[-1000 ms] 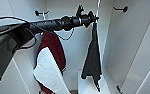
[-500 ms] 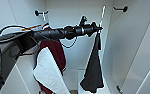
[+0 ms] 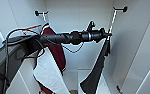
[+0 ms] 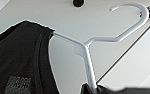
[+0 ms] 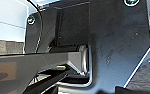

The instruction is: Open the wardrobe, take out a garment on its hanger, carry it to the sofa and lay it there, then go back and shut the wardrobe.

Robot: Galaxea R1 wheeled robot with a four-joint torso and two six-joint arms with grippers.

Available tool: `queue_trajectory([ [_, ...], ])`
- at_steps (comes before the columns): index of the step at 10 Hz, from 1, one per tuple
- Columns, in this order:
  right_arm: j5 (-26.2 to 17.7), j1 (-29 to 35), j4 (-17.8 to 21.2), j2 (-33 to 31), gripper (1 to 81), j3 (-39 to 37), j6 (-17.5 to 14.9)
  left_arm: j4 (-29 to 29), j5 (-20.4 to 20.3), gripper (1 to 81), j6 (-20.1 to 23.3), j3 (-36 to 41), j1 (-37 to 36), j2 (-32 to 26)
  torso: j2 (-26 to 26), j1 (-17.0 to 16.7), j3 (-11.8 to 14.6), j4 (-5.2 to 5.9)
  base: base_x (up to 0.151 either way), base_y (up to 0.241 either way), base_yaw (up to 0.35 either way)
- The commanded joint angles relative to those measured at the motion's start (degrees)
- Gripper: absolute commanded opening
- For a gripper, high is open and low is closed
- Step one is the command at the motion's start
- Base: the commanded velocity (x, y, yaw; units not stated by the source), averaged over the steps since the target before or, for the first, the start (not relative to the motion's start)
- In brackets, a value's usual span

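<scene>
The robot's own dark plate [image 5: 118, 45] and jointed bar [image 5: 33, 62].

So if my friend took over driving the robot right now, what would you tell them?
Left gripper: reached deep into the open wardrobe, at the top of the black garment. Its fingers are shut on the white hanger.
Right gripper: nothing to report.
The hanger's hook is up beside the rail's end; whether it is off the rail is unclear. The garment hangs below the gripper at the wardrobe's right side. A maroon-and-white garment hangs at the left.
Done: wardrobe opened, garment reached.
Left: bring it out, lay it on the sofa, close the wardrobe.
</scene>
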Motion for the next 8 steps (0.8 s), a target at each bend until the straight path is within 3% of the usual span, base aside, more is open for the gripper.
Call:
queue_trajectory([
  [1,-2.61,1.76,-0.59,0.79,81.1,0.48,-0.15,1.53,-2.41,1.0,0.71,0.31,-9.52,0.75,0.0,0.0,0.0,0.0,0.0,0.0,0.0],
  [5,-2.61,1.76,-0.59,0.79,81.1,0.4,-0.15,1.53,-2.06,1.0,0.8,-5.13,-7.94,5.93,0.0,0.0,0.0,0.0,0.0,0.0,0.0],
  [8,-2.44,1.84,-0.59,0.79,81.1,0.4,-0.15,1.79,-2.06,1.0,0.8,-4.43,-7.86,8.49,0.0,0.0,0.02,0.0,0.0,0.0,0.0],
])
